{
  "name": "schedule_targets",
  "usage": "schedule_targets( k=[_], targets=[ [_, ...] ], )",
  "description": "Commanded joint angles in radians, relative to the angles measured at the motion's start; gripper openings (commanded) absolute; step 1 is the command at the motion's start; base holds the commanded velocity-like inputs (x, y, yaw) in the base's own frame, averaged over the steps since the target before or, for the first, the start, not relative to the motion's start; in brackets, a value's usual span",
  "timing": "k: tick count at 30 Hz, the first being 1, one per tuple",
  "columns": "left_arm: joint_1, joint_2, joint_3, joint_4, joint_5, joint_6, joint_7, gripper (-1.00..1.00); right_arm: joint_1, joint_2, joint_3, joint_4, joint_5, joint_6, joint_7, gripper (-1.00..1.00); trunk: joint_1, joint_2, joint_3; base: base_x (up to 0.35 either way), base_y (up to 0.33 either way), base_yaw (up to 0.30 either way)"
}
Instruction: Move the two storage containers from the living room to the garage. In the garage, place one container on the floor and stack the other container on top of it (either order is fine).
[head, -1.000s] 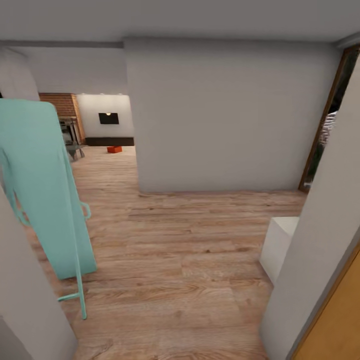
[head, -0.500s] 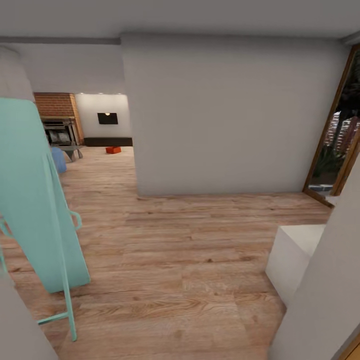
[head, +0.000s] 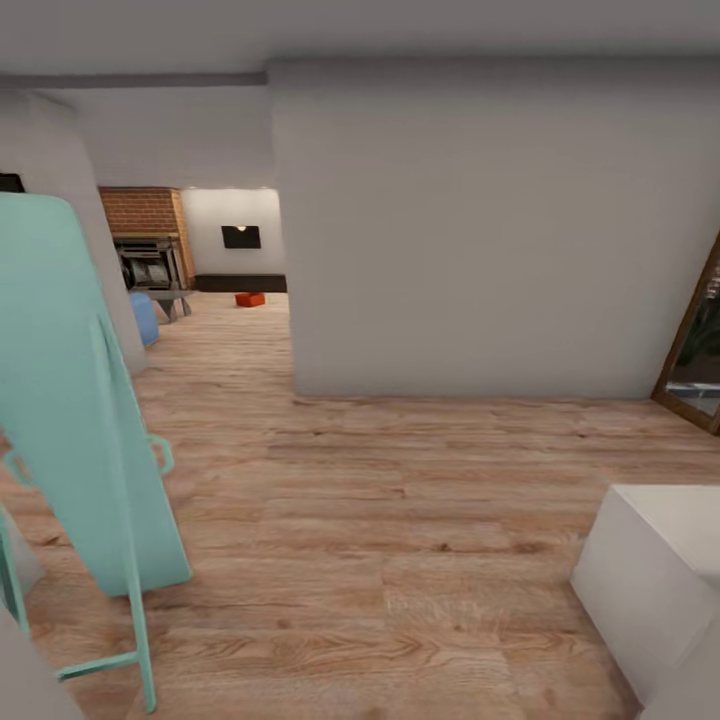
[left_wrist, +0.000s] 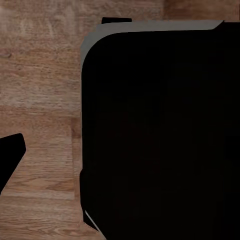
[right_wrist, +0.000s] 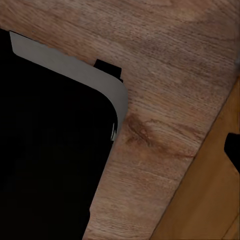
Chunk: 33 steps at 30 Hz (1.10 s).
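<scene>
a: head view first. far off through the doorway, one orange-red storage container (head: 250, 299) on the light plank floor (head: 400, 520) of the living room, near the dark low cabinet (head: 240, 283) and well apart from here. only one bin made out; second one not spotted. brick fireplace (head: 148, 235) at the left of that opening, something blue and rounded (head: 143, 317) beside it.

b: so nothing carried, nothing stacked?

a: judging by this, whole job still ahead: reach the bins, fetch both, haul to the garage, stack. close by, a mint-green folded frame (head: 80, 420) with thin tubular legs, leaning upright; a plain matte grey wall (head: 480, 230); a white boxy block (head: 650, 570) low at the right; a wood-framed opening (head: 695, 340) at the far right.

b: left wrist view?

a: a big black slab with a rounded grey-edged corner (left_wrist: 160, 135), over warm, grainy wood planks (left_wrist: 40, 100). fingers not made out, so cannot tell whether released or clenched.

b: right wrist view?

a: same sort of black rounded slab (right_wrist: 50, 145), knotty wood grain (right_wrist: 165, 100) beyond, a smoother orange-brown panel (right_wrist: 210, 210) at one corner. grip state again impossible to tell.
</scene>
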Motion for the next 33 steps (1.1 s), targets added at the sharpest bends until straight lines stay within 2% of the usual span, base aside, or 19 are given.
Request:
schedule_targets(
  k=[1,33],
  targets=[
    [0.0,0.0,0.001,0.0,0.002,-0.001,0.0,1.0,-0.001,0.0,0.008,0.003,-0.01,-0.006,0.003,1.0,0.001,0.0,-0.001,0.321,0.0,0.068],
    [0.0,0.0,0.001,0.0,0.002,-0.001,0.0,1.0,-0.001,0.0,0.008,0.003,-0.005,-0.005,0.004,1.0,0.001,0.0,-0.001,0.321,0.0,0.004]
  ],
)
